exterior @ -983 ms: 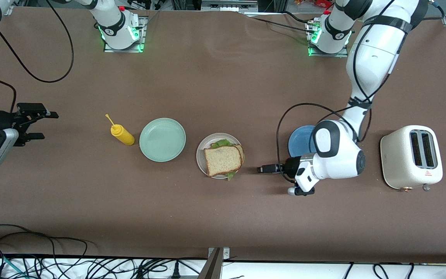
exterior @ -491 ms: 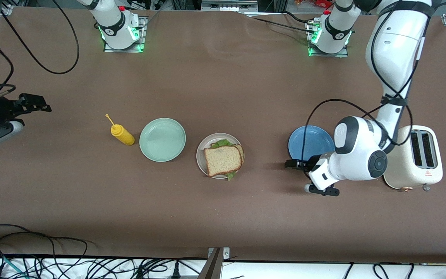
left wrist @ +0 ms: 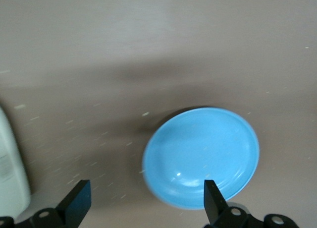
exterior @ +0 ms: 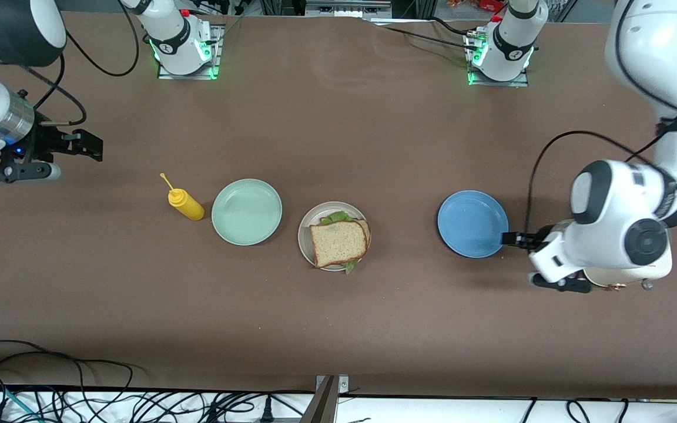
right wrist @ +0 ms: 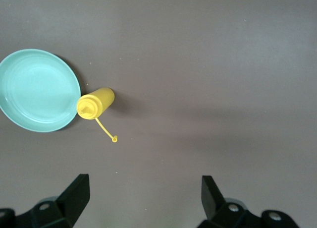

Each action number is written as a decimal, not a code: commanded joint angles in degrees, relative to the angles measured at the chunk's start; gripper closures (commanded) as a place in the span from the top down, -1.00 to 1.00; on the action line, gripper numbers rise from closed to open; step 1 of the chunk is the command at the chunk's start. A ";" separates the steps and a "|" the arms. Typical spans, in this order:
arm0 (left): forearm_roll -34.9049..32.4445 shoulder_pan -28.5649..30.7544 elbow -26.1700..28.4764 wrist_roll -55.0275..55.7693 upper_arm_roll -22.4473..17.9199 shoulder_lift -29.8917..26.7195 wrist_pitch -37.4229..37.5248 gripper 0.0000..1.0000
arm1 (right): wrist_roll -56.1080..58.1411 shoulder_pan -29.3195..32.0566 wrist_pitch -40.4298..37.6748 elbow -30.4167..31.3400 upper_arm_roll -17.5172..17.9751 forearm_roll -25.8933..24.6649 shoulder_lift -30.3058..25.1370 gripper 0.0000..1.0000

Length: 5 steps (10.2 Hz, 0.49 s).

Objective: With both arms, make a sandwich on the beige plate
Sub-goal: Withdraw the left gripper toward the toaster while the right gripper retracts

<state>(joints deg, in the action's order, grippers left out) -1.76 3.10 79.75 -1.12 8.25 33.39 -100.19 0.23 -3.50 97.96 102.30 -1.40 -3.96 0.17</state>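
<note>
Now, front view: sandwich [exterior: 339, 242] lying on beige plate [exterior: 333, 235] near mid-table, top bread slice square-on, green lettuce peeking out at the edge farther from the camera and at the nearer corner. Mint green plate [exterior: 247, 211] just beside it toward the right arm's end, bare. Yellow squeeze bottle [exterior: 185, 203] standing upright next to that plate, nozzle pointing up toward the camera. Blue plate [exterior: 472, 223] toward the left arm's end, also bare. Left gripper [exterior: 513, 238] up over the table at the blue plate's rim, wrist bulk covering most of the cream toaster [exterior: 626, 274]. Right gripper [exterior: 83, 145] up over bare table at the right arm's end, well apart from the bottle.

Left wrist view: left gripper [left wrist: 146, 203] spread wide, nothing between the black fingers [left wrist: 75, 203]. Blue plate [left wrist: 201, 157] below, partly framed by them; pale toaster side [left wrist: 12, 168] at the frame edge.

Right wrist view: right gripper [right wrist: 143, 196] likewise parted and holding nothing, black fingertips [right wrist: 77, 192] over plain brown table [right wrist: 208, 64]. Yellow squeeze bottle [right wrist: 95, 103] touching the rim of the mint green plate [right wrist: 37, 90], thin cap tether trailing from its nozzle.
</note>
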 commanded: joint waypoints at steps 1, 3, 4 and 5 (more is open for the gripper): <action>-3.68 1.64 0.85 1.04 -0.42 -5.08 4.11 1.00 | 1.08 5.34 3.98 1.50 0.70 3.85 -2.37 1.00; -6.06 1.73 -0.03 0.95 -1.83 -7.98 8.93 1.00 | 0.65 5.26 3.04 -0.17 0.53 4.04 -2.46 1.00; -6.15 1.64 -0.03 1.03 -1.83 -9.73 11.66 1.00 | 0.56 5.26 1.99 -0.18 -0.43 4.13 -2.89 1.00; -6.24 1.56 -0.12 1.12 -1.74 -10.88 14.29 1.00 | 0.73 5.17 -1.07 -0.18 -0.97 4.83 -3.51 1.00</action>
<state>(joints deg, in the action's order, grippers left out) -5.94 4.94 79.21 -1.04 6.17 24.95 -89.21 0.67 1.37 100.11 102.22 -1.78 -0.64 -1.82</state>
